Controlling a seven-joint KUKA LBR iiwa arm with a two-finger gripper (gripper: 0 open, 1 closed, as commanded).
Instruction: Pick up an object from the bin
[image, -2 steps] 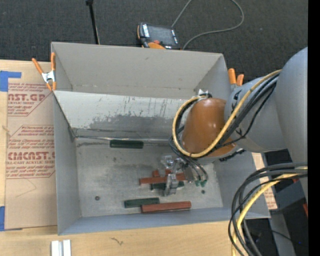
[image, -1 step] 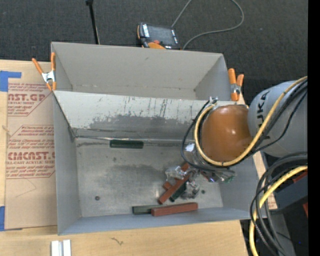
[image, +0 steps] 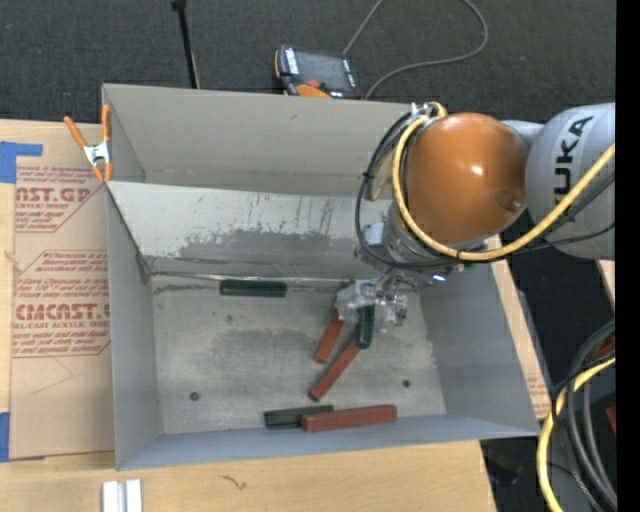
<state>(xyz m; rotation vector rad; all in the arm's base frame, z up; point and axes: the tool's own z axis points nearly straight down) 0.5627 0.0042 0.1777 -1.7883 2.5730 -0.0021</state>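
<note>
The grey bin (image: 130, 340) holds six short bars: three dark green and three red-brown. Far left of the claw (image: 372, 308), bare floor runs to the left wall, the widest open room. Nearer, left of the claw at the back wall's foot, lies the back green bar (image: 252, 289). Left and frontward, by the front wall, the front green bar (image: 285, 418) meets the front red bar (image: 348, 417) end to end. Just left of the claw slant the upper red bar (image: 327, 338) and the lower red bar (image: 333, 374). The claw is open around the green bar (image: 365, 328), which stands upright beside the upper red bar. To the right, a strip of floor is bare.
</note>
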